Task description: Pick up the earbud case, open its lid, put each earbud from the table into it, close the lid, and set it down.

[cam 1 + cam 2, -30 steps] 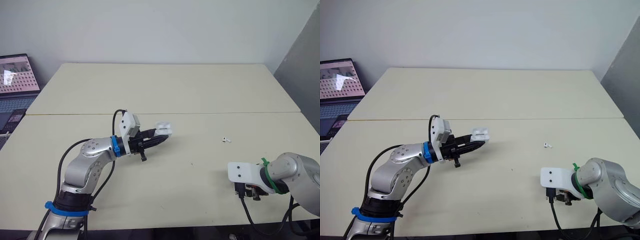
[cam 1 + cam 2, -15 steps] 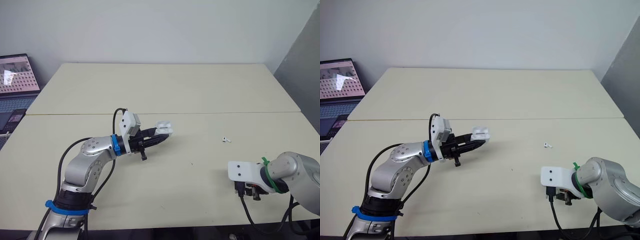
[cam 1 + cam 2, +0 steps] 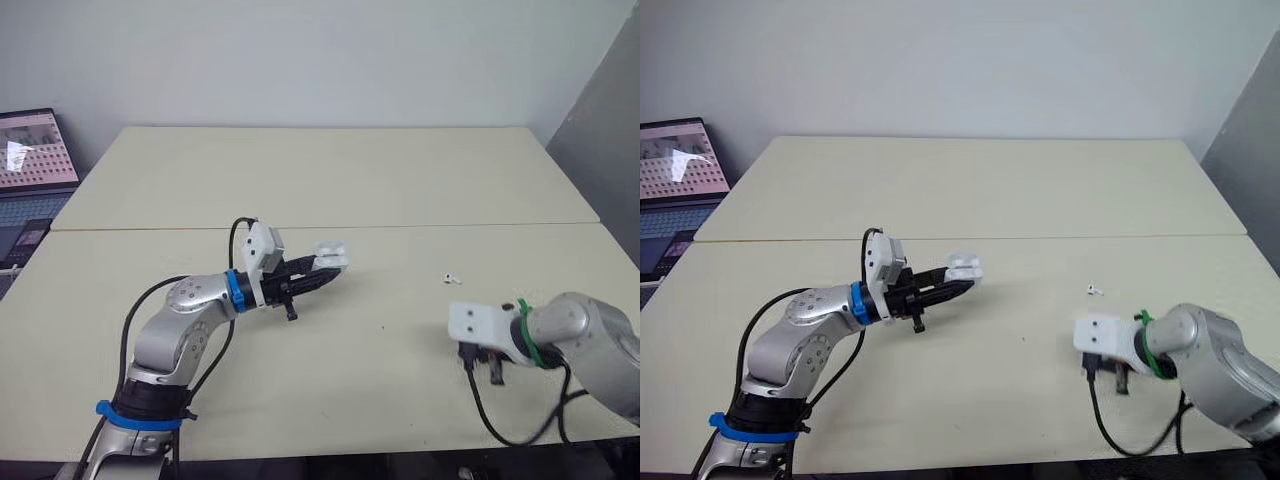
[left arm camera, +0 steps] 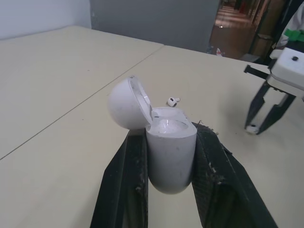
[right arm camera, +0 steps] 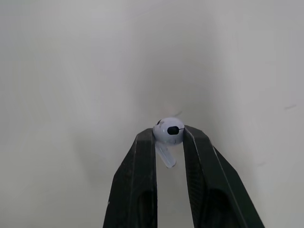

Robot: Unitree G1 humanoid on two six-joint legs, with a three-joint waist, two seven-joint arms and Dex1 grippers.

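Left eye view: a pale cream table (image 3: 330, 180) with a seam across its middle sits under a plain white wall. There's a grey panel (image 3: 600, 130) at 2 o'clock and an open laptop (image 3: 30, 160) off the edge at 9 o'clock. Its screen shows a pinkish grid, and any writing is too small to read.

The left arm is bent at the elbow, forearm stretched low toward 3 o'clock. The left gripper (image 3: 325, 272) is clamped on the small glossy white earbud case (image 3: 332, 253), near table centre. At 3 o'clock from the case, well apart, the tiny white loose earbud (image 3: 453, 279) lies on the table.

The right arm comes in from 4 o'clock with its wrist turned down. The right gripper (image 3: 490, 368) is close over the surface, at 5 o'clock from the loose earbud.

Left wrist view: the two black fingers (image 4: 126, 180) squeeze the case body from both sides. The case stands upright with its domed lid (image 4: 124, 103) swung open to one side. The loose earbud lies on the table beyond it.

Right wrist view: the fingertips (image 5: 142, 142) are pinched on the second white earbud (image 5: 168, 132), head between the tips and stem hanging between the fingers, with bare table behind.
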